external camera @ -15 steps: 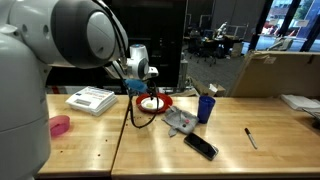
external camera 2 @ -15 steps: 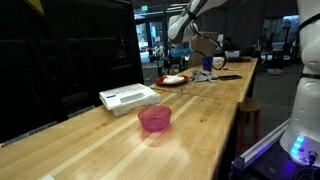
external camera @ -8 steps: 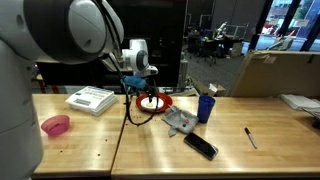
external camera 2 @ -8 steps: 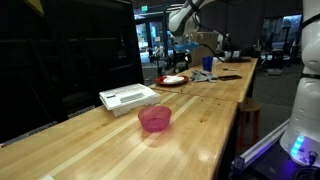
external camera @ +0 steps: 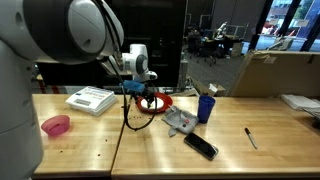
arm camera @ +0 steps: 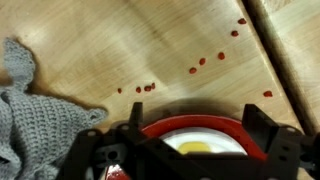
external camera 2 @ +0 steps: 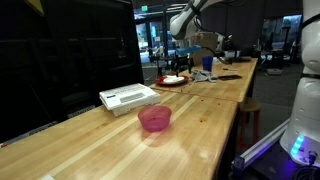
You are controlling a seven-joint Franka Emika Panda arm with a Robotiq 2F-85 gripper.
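Jaws spread wide and empty, hanging just above the red plate (arm camera: 200, 135) with a white thing on it, plate resting on the wooden table (arm camera: 180, 45) beside a grey knitted cloth (arm camera: 35, 110); nothing gripped or lifted yet, so descent, closing and any carrying all left to do. Plate's near half cut off by the gripper (arm camera: 190, 150) in the wrist view, white thing recognisable there as a fried egg, small and dim in both exterior views.

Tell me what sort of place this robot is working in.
Probably a lab or office workshop: long wooden workbenches, a big cardboard box on one, and desks with chairs and equipment in the open room beyond.
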